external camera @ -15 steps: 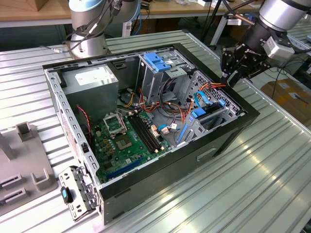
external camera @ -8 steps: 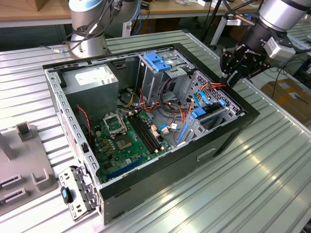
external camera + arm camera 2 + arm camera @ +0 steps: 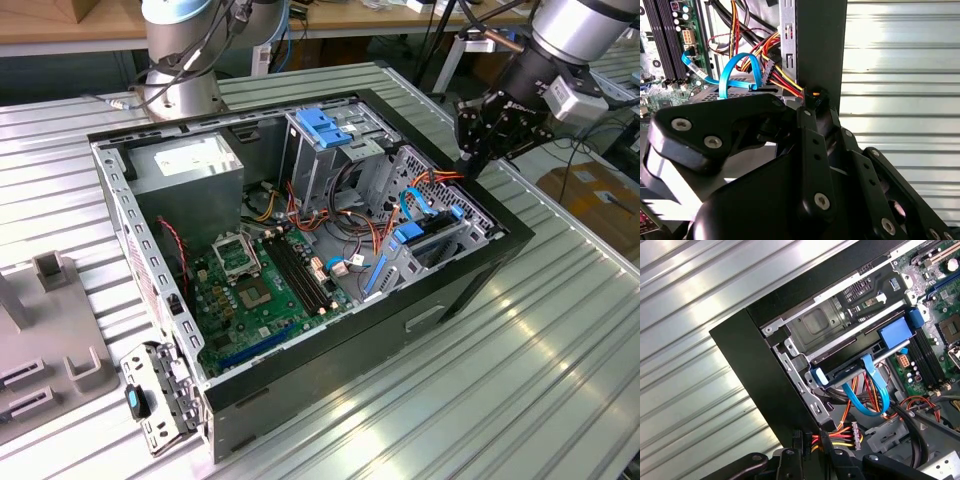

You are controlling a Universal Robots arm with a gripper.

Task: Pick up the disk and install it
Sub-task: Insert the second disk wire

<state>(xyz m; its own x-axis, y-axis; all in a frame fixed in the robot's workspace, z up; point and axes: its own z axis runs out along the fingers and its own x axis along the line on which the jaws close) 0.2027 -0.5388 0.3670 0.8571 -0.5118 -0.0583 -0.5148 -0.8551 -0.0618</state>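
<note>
Silver-grey jointed arm (image 3: pixel 575 25), black linkage pincer (image 3: pixel 478 150) with silver screws

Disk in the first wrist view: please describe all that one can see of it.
The disk shows edge-on as a dark, flat slab with bright blue plastic frame pieces at its ends. It lies inside the grey metal cage at a corner of the black computer case, just under the cage's stamped plate. A light-blue flat cable meets its exposed edge and loops away towards the motherboard. Its label is hidden.
</note>
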